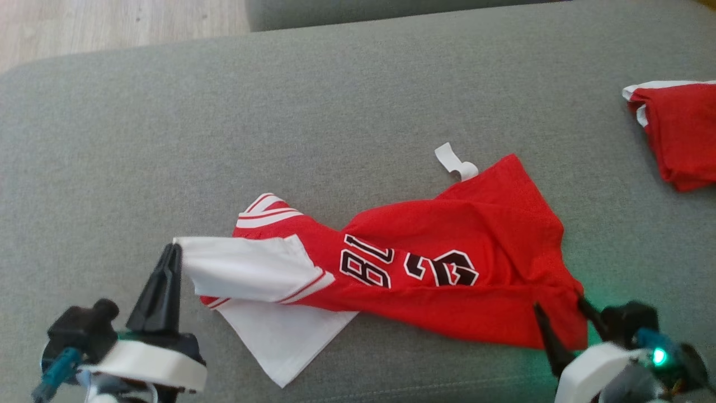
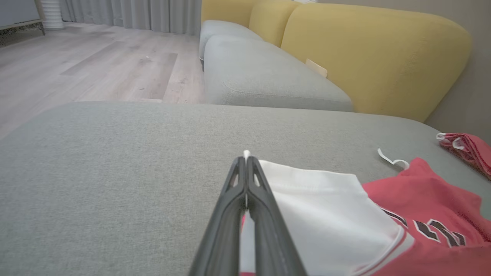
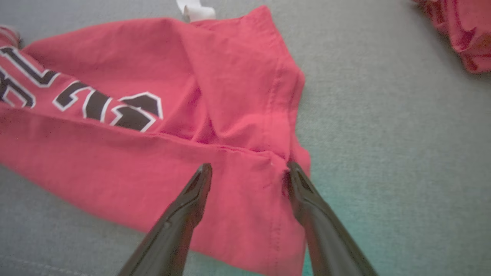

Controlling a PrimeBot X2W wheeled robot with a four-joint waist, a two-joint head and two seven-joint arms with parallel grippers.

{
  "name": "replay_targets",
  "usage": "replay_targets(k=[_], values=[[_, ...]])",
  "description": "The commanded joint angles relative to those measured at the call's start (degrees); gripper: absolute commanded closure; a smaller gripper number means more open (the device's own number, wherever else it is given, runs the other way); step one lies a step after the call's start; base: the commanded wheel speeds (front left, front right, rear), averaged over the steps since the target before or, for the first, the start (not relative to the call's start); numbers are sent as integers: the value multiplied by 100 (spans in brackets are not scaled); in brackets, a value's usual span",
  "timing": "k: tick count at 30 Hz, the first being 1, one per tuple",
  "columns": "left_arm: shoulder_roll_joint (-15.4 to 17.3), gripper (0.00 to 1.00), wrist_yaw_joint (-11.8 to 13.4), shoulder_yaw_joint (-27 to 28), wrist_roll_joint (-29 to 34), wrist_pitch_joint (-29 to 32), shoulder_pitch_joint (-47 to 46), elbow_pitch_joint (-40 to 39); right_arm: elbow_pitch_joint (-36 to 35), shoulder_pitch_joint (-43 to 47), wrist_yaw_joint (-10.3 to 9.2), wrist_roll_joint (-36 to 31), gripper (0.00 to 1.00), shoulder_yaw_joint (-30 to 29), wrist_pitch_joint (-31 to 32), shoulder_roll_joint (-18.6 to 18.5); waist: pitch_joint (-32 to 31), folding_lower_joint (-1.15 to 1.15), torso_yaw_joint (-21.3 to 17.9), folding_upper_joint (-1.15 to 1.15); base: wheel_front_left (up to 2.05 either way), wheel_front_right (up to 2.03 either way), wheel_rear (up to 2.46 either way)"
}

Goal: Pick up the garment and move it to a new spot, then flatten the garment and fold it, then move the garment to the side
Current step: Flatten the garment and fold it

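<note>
Head view: the shirt [image 1: 436,263] lay bunched mid-frame on the grey couch [image 1: 335,101]. It looked soft, light and floppy, so a corner seemed best to grab. The left claw [image 1: 172,249], lower left, was clenched on the white sleeve [image 1: 240,266]. The right claw [image 1: 558,302], lower right, was released. I counted two claws and two red clothes; the spare [image 1: 679,134] sat upper right.

Left wrist view: white cloth peeked from the shut tips.

Right wrist view: the hem [image 3: 274,214] lay between spread fingers [image 3: 180,214].
</note>
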Motion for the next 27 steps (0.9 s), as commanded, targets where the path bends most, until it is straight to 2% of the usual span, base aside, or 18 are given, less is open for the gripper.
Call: replay_targets(k=[1, 8, 19, 20, 21, 22, 23, 27], values=[[68, 100, 39, 275, 61, -90, -355, -132, -218, 98, -5, -59, 0, 153, -32, -60, 47, 0, 20, 0, 0, 0, 0], [119, 100, 94, 432, 93, -198, -472, -41, -532, 145, -5, -94, 0, 218, 22, -25, 112, 0, -12, 0, 0, 0, 0], [91, 100, 60, 322, 84, -217, -566, 72, -150, -156, -5, 63, 0, 340, 51, -154, 44, 0, 106, 0, 0, 0, 0], [95, 100, 60, 318, 84, -217, -572, 72, -130, -162, -5, 71, 2, 339, 44, -156, 44, 0, 119, 0, 0, 0, 0], [100, 100, 62, 315, 83, -216, -576, 72, -117, -167, -5, 74, 42, 336, 42, -153, 45, 0, 130, 0, 0, 0, 0], [106, 100, 65, 315, 82, -215, -580, 71, -110, -167, -5, 73, 66, 330, 45, -149, 45, 0, 138, 0, 0, 0, 0], [110, 100, 71, 315, 82, -214, -584, 70, -101, -161, -5, 64, 100, 318, 56, -150, 42, 0, 144, 0, 0, 0, 0], [125, 100, 96, 328, 70, -216, -583, 65, -173, -125, -5, 22, 100, 223, 36, -158, -1, 0, 140, 0, 0, 0, 0]])
